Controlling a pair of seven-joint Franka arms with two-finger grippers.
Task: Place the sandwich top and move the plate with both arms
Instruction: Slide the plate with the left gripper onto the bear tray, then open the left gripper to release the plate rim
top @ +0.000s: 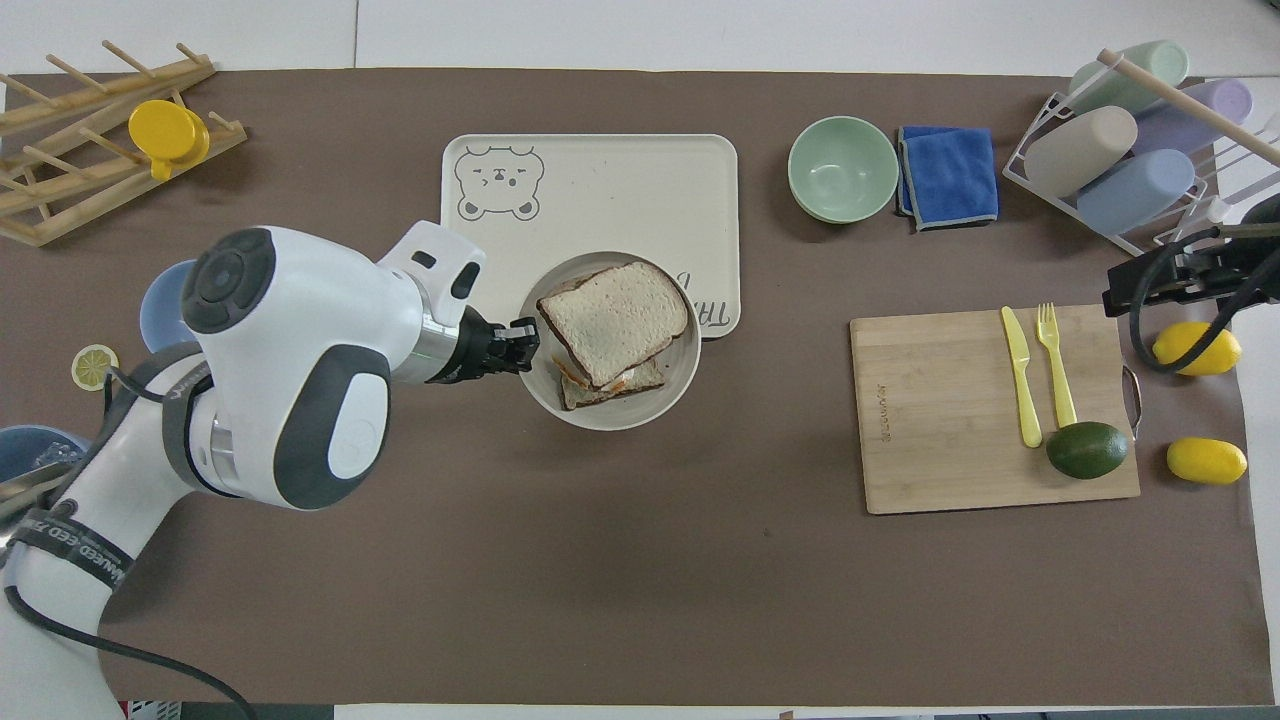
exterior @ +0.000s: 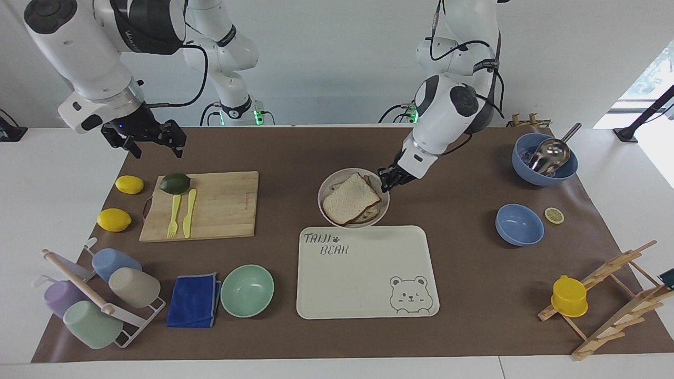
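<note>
Facing view: we see our left hand [exterior: 390,179] clamped on the plate [exterior: 327,191] rim, plate raised over the tray [exterior: 363,284] edge, sandwich top [exterior: 350,197] on it. Our right hand [exterior: 152,138] waits open over the counter [exterior: 463,273], well apart from the tray.

Robot lab with mock kitchen table: white arms [exterior: 79,58] at twelve o'clock, brown mat [exterior: 474,263], cutting board [exterior: 221,205].

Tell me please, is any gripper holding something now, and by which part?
The left gripper holds the plate by its rim, at the left arm's end, the sandwich top riding on it. The right gripper is open and holds nothing.
</note>
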